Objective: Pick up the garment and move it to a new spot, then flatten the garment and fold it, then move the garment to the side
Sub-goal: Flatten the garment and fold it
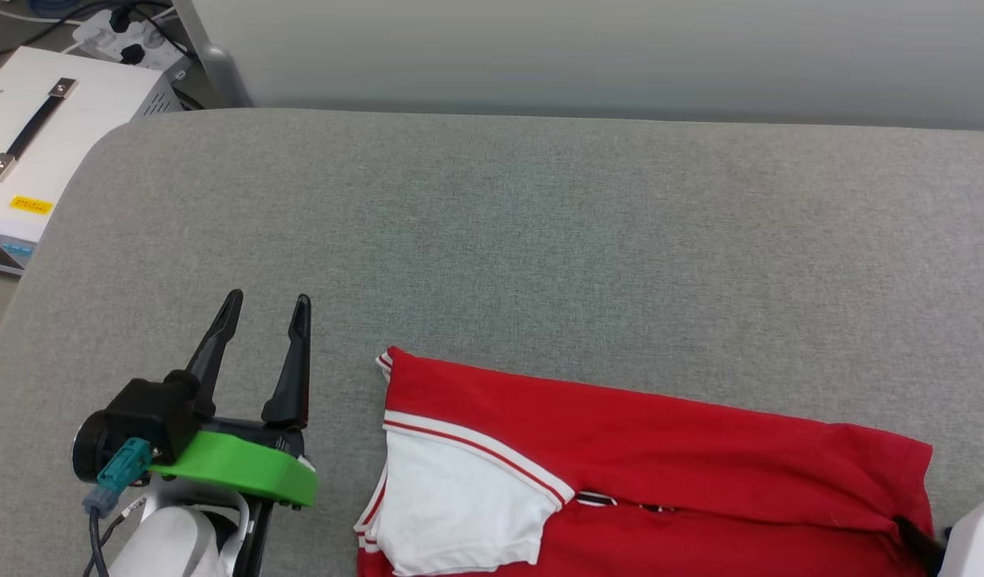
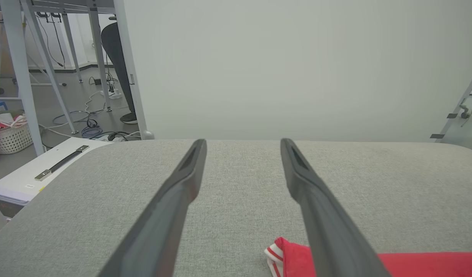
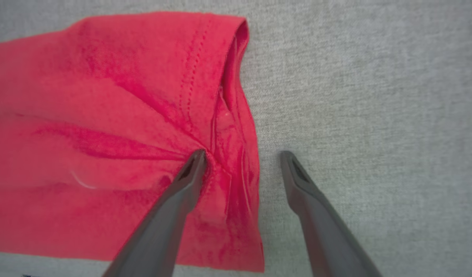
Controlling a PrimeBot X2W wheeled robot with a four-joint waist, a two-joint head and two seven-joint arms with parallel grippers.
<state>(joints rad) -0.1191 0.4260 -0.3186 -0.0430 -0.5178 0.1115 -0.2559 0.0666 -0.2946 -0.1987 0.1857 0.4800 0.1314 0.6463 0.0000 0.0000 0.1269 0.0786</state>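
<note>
Both pincers stood apart and empty: the left pincer (image 1: 268,300) beside the white sleeve (image 1: 460,505) of the red jersey (image 1: 660,433), the right pincer (image 3: 243,154) with one fingertip (image 3: 193,163) on its hem (image 3: 240,115). It lay on the grey desk (image 1: 540,240).

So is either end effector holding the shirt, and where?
Nothing held. Right end effector open, one fingertip on the garment near its hem, the other on the grey surface. Left end effector open, clear of it.
</note>
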